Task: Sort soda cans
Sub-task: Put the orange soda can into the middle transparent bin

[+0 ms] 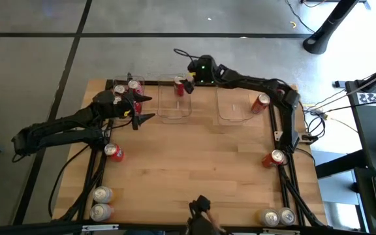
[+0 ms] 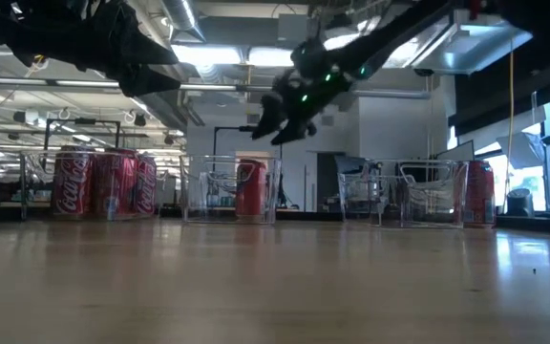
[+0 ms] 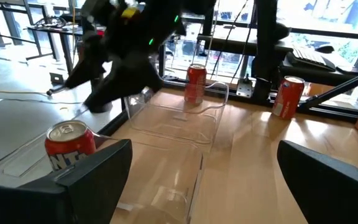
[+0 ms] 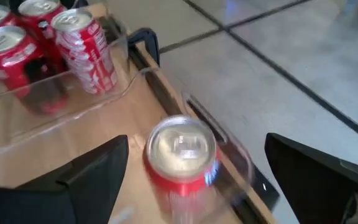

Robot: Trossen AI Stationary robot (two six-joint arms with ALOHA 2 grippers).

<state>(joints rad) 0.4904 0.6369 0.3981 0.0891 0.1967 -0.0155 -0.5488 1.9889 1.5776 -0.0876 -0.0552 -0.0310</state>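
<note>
- Silver-topped cans (image 1: 102, 202) stand at the table's near edge, with two more cans (image 1: 277, 217) at the near right corner; none of them is in a bin.
- Farther in, one red can (image 1: 114, 152) stands by my left arm, and another loose can (image 1: 274, 158) stands by my right arm.
- My left gripper (image 1: 142, 108) hangs with fingers spread beside the left bin (image 1: 128, 83), which holds red cans.
- My right gripper (image 1: 189, 83), fingers apart and empty, hovers just above an upright red can (image 4: 182, 163) in the middle bin (image 1: 175, 111); the can's long axis is vertical, directly below.
- Farthest right, one can (image 1: 260, 103) stands beside the right bin (image 1: 235, 108).
</note>
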